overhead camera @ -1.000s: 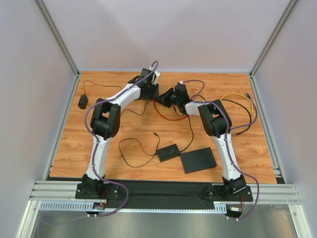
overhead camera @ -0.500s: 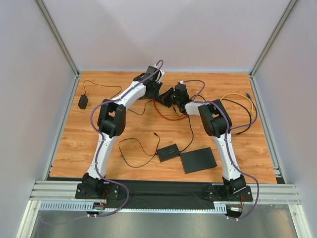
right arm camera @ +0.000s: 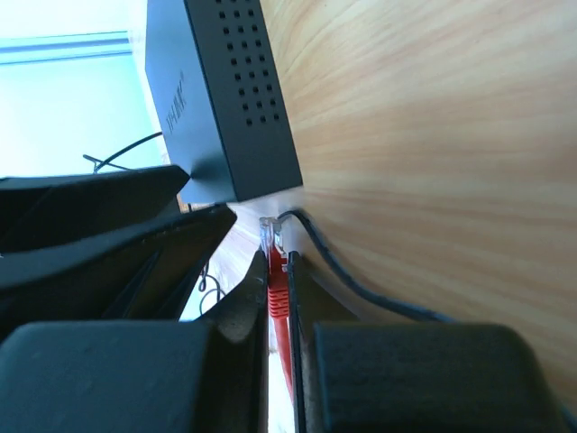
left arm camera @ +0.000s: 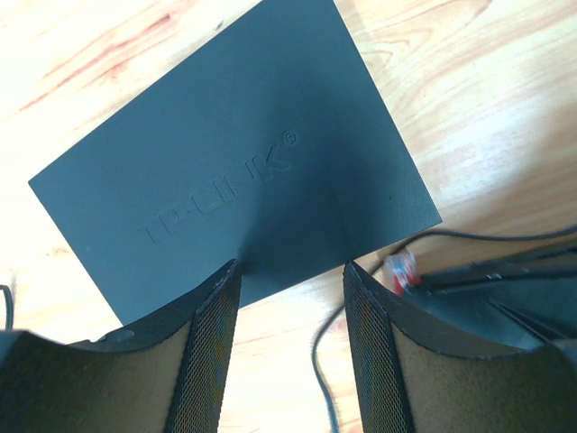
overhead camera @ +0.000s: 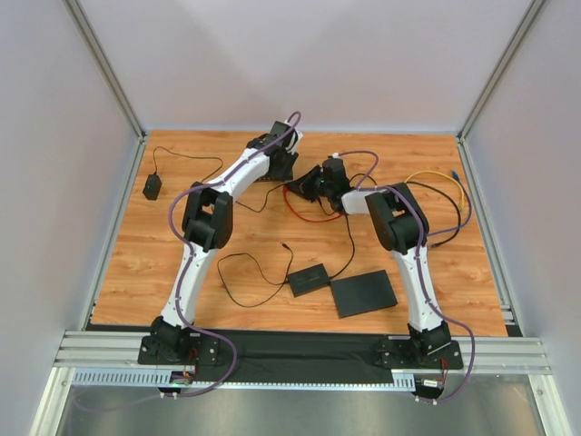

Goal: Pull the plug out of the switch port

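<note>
Pale grey walls (overhead camera: 54, 136) and aluminium posts (overhead camera: 104, 68) close in a wood-grain table (overhead camera: 136, 263). At the left of the overhead view lies a small black adapter (overhead camera: 152, 187). At upper centre the left gripper (left arm camera: 290, 271) hangs over the black switch (left arm camera: 234, 162), fingers parted and empty. Just to its right, the right gripper (right arm camera: 279, 262) is clamped on the red-booted plug (right arm camera: 270, 236). The plug's clear tip sits just beside the switch's corner, apart from it. A yellow cable (overhead camera: 427, 173) loops at the far right.

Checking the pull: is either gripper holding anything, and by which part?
Right gripper pinches the red cable just behind its clear plug. Left gripper, open over the switch, holds nothing.
</note>
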Motion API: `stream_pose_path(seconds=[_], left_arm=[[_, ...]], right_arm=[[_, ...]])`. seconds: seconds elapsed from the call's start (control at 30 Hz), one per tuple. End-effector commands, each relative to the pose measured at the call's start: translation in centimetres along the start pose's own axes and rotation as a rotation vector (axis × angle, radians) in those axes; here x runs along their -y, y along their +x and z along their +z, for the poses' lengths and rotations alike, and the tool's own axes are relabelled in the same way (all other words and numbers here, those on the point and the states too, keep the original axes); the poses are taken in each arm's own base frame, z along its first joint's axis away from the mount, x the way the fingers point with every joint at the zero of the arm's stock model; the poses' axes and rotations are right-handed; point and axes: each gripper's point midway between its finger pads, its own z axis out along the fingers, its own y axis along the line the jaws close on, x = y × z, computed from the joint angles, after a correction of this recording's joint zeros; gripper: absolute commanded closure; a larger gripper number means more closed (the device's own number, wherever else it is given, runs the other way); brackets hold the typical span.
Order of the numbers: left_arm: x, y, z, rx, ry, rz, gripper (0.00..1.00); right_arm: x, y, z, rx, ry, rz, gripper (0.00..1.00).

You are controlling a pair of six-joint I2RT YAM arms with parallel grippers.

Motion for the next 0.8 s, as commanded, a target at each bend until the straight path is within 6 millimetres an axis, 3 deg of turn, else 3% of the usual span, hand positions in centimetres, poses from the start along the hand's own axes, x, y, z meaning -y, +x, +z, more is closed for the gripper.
stream_pose_path(seconds=[0.0, 0.23, 0.43, 0.47, 0.5, 0.53, 0.57, 0.6, 0.63, 0.67, 0.73, 0.77], left_arm=[[-0.7, 0.5, 1.0, -0.016, -0.021, -0.009, 0.43], [-0.4, 0.4, 0.9, -0.006, -0.008, -0.021, 0.43], [-0.7, -1.3, -1.9, 0.084, 0.008, -0.064, 0.43], [-1.2, -2.5, -3.5, 0.126, 0.004, -0.094, 0.43], [-1.2, -1.6, -3.6, 0.115, 0.007, -0.116, 0.43], [-1.6, -2.3, -4.2, 0.152, 0.003, -0.139, 0.43], [-2.5, -3.4, -6.1, 0.197, -0.004, -0.164, 0.42], [-2.7, -2.4, -6.2, 0.186, -0.010, -0.187, 0.42], [-3.2, -3.0, -6.9, 0.219, -0.020, -0.207, 0.42], [-4.3, -3.9, -8.9, 0.263, -0.033, -0.232, 0.42], [-4.7, -3.5, -9.8, 0.288, -0.039, -0.261, 0.42], [-5.3, -4.0, -11.4, 0.322, -0.041, -0.275, 0.41]], right_arm=[[4.0, 1.1, -0.8, -0.027, 0.143, -0.001, 1.00], [3.7, 1.6, -0.8, -0.045, 0.114, -0.023, 1.00], [-0.7, 0.6, -2.0, -0.002, 0.013, -0.171, 1.00], [-1.4, 0.6, -2.1, -0.008, -0.002, -0.191, 1.00], [-1.9, 0.5, -2.2, -0.008, -0.013, -0.210, 1.00], [-2.2, 0.4, -2.3, -0.008, -0.020, -0.235, 1.00], [-3.3, 0.6, -2.6, -0.019, -0.047, -0.262, 1.00], [-3.8, 0.6, -2.8, -0.025, -0.058, -0.279, 1.00], [-4.8, 0.5, -3.2, -0.025, -0.072, -0.295, 1.00], [-5.4, 0.7, -3.5, -0.038, -0.090, -0.325, 1.00], [-7.2, 1.2, -4.5, -0.048, -0.107, -0.363, 1.00], [-7.7, 1.4, -4.9, -0.051, -0.108, -0.401, 1.00]])
